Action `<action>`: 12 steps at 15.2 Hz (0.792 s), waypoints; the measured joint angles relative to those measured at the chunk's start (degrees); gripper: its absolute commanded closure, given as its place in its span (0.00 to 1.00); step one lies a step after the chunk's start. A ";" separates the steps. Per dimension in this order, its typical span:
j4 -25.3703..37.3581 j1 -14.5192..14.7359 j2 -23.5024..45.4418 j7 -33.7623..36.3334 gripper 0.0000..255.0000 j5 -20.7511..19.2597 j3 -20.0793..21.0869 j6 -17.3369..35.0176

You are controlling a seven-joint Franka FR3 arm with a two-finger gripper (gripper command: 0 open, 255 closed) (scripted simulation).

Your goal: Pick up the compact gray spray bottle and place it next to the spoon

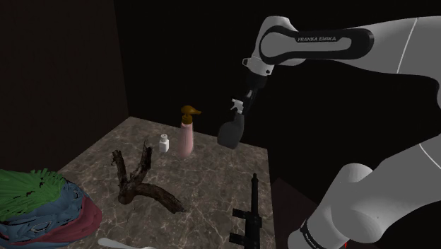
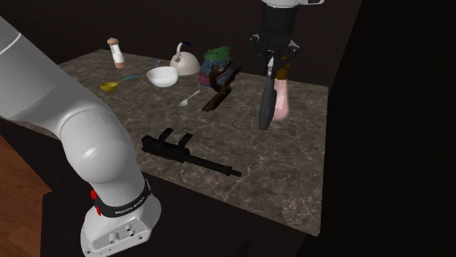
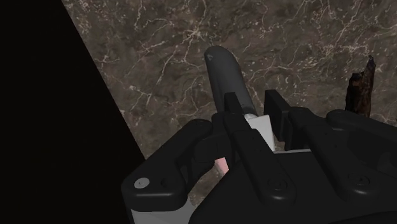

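Arm [image 1: 311, 41] reads "FRANKA EMIKA"; fingers [image 3: 276, 111] clasp bottle [image 1: 231, 131].

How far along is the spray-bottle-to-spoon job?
Done: the grasp. The pincer is shut on the dark gray spray bottle, which appears lifted off the marbled table. In hand: the carry, with the bottle hanging beside the pink bottle. Left: move it across to the white spoon near the bowl and set it down.

This looks like a home kitchen: a dark marbled stone counter [image 2: 292, 168] carries a kettle [image 2: 184, 60], 1 white bowl [image 2: 161, 76], a white spoon [image 2: 189, 98], a yellow scoop [image 2: 117, 84] and a shaker [image 2: 115, 52], above a wood floor [image 2: 14, 190].
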 measured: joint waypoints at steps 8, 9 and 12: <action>6.34 0.13 0.17 0.24 1.00 0.11 0.19 -6.17; 6.99 0.13 0.04 0.28 1.00 0.10 0.22 -6.94; 9.86 0.22 0.57 0.34 1.00 0.22 0.26 -9.29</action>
